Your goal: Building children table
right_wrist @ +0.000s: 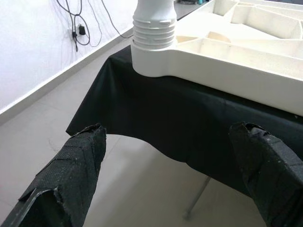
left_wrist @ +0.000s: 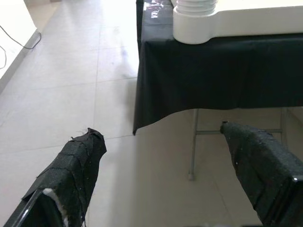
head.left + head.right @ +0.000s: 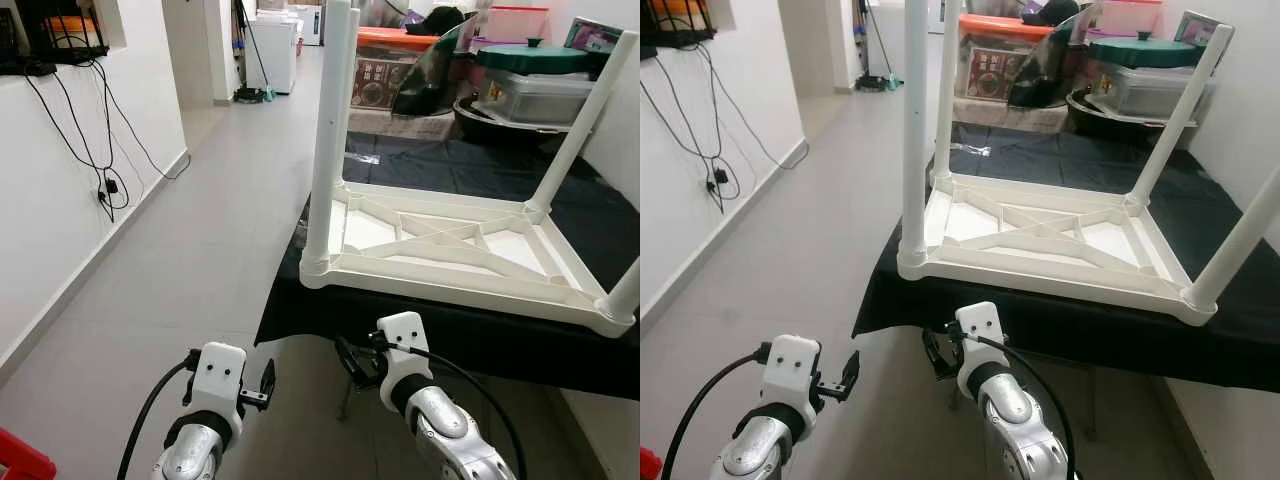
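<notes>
Children table (image 3: 440,250) upside down, legs (image 3: 328,130) upright

Two head cameras look forward and down from above the robot's arms, side by side, sharing nearly the same scene: an upturned white table (image 3: 450,245) on a black cloth (image 3: 480,335), with a tiled hallway floor (image 3: 200,250) running away on the robot's left. The left wrist camera sits low, looking along its two black fingers (image 2: 75,170) toward the cloth's hanging edge and one table corner. The right wrist camera looks along its own fingers (image 1: 71,165) from closer, facing that same near corner (image 1: 154,52), which all four views share.
</notes>
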You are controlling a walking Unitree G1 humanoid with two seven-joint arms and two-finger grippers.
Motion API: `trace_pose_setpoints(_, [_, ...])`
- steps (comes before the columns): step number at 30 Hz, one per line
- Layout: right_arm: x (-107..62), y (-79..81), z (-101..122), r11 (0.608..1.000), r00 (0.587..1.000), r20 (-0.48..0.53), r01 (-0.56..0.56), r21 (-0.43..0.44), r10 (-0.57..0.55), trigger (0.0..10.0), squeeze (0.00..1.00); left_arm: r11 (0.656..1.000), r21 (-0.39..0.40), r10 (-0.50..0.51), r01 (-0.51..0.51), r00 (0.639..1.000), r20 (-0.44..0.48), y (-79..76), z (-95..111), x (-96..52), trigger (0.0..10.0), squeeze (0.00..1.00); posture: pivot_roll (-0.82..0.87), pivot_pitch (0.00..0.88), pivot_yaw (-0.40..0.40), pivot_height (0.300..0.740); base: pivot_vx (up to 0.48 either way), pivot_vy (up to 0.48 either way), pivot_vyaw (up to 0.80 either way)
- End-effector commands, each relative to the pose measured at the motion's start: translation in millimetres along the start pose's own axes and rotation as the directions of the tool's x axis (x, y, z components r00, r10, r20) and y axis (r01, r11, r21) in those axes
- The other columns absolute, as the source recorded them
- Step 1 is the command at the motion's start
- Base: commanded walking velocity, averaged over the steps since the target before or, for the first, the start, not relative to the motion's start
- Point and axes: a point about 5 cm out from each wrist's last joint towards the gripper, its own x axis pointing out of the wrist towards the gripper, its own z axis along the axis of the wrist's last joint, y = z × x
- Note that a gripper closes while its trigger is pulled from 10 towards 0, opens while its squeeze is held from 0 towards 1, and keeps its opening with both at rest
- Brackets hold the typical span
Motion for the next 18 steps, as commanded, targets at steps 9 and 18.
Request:
trace_pose_setpoints(9, [-5.9, -31.8, 5.4, 0.979, 0.977, 0.061, 0.203, 0.016, -0.203, 10.0, 0.00, 0.987, 0.022, 0.159, -0.161, 0.984, 0.081, 22.5, 9.8, -7.7, 10.0, 0.00, 0.11, 0.000, -0.077, 0.740, 0.000, 0.000, 0.00])
trace_pose_setpoints(18, [-10.3, -58.5, 9.5, 0.938, 0.935, 0.091, 0.334, 0.092, -0.342, 10.0, 0.00, 0.981, -0.012, 0.193, -0.193, 0.974, 0.114, 33.1, 18.8, -10.9, 10.0, 0.00, 0.11, 0.000, -0.078, 0.740, 0.000, 0.000, 0.00])
